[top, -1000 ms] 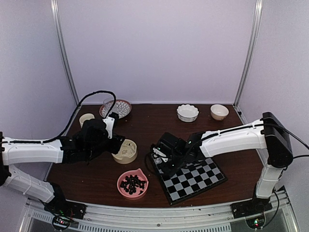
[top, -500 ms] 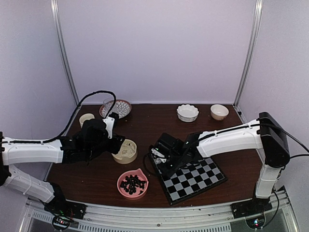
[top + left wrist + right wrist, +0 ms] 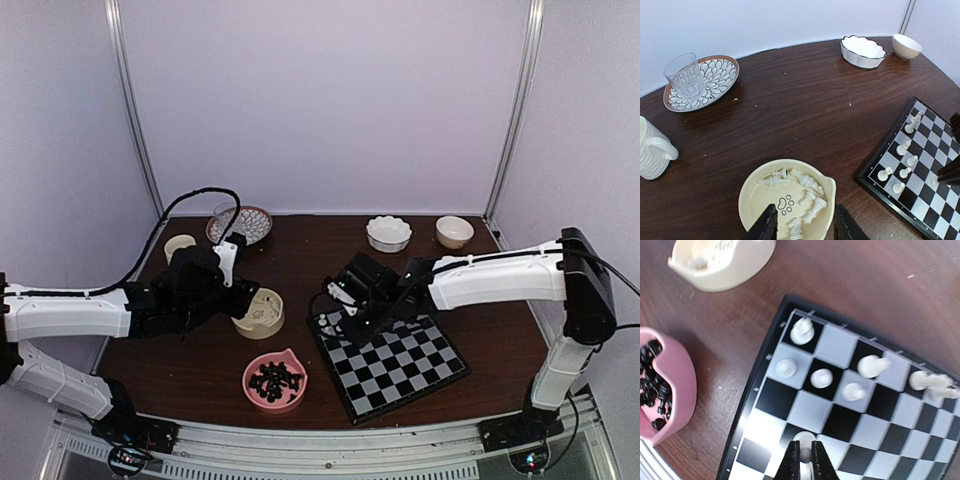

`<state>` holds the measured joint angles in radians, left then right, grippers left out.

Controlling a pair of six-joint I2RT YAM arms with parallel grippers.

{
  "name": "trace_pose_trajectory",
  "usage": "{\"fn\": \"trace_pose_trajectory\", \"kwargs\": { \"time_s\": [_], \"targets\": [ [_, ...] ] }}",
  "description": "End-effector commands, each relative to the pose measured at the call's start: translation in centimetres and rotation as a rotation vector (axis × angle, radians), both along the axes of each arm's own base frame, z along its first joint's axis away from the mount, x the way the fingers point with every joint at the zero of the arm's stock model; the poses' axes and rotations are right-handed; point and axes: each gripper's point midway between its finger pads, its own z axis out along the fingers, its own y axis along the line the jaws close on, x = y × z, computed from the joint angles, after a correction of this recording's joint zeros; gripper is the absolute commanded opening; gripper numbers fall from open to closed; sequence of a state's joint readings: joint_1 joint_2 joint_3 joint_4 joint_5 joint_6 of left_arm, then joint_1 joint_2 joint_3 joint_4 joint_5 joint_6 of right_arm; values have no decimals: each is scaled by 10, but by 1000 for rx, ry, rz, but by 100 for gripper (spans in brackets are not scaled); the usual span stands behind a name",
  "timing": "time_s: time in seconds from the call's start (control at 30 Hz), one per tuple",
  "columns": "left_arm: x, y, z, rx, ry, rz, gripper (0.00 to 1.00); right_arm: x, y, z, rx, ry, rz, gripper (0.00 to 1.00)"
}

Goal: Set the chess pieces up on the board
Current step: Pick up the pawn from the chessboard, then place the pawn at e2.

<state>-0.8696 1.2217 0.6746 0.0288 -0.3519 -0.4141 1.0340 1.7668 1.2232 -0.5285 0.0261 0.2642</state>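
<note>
Change, right gripper (image 3: 343, 317): higher than a second ago, drawn back from the near-left corner of the flat black-and-pale checked chessboard (image 3: 400, 368) toward its far-left edge; fingers pinched tighter.
Change, right arm: forearm flatter, elbow further right.
Change, left arm: same place as before.
Right gripper grip (image 3: 802, 460): closed on one small cream-white chessman (image 3: 801, 442), round head showing just ahead of the fingertips.
Right arm pose: reaching leftward across the table, wrist tipped down over the chessboard (image 3: 810, 412).
Beneath right gripper: pale square near the board's edge.
Placed white pieces (image 3: 821, 377): at least seven, upright, clustered in the corner nearest the cream bowl; seen also from the left wrist (image 3: 902, 147).
Left gripper (image 3: 802, 227): fingers apart, nothing between them, hovering over the round cream plastic bowl (image 3: 747, 190).
Left arm pose: stretched rightward, low, wrist angled down at the bowl (image 3: 258, 312).
Bowl contents: loose cream-white pieces (image 3: 805, 182), lying on their sides.
Pink bowl (image 3: 250, 378): left of the board, holding the black pieces (image 3: 276, 381).
</note>
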Motion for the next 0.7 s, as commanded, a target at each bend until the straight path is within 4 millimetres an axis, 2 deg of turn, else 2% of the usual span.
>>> {"fn": "trace_pose_trajectory", "kwargs": {
  "time_s": [0.0, 0.1, 0.2, 0.47, 0.67],
  "targets": [
    [1, -3, 10, -44, -26, -6, 38, 24, -21, 35, 20, -86, -67, 1],
    [1, -4, 10, -47, -24, -8, 38, 38, -33, 46, 26, -120, -108, 1],
    [0, -3, 11, -50, -25, -10, 38, 48, -39, 46, 44, -128, -141, 1],
    [-1, -4, 12, -54, -24, -17, 38, 66, -48, 35, 75, -157, -201, 1],
    [-1, -4, 12, -54, -25, -16, 38, 69, -49, 23, 73, -135, -204, 1]
  ]
}}
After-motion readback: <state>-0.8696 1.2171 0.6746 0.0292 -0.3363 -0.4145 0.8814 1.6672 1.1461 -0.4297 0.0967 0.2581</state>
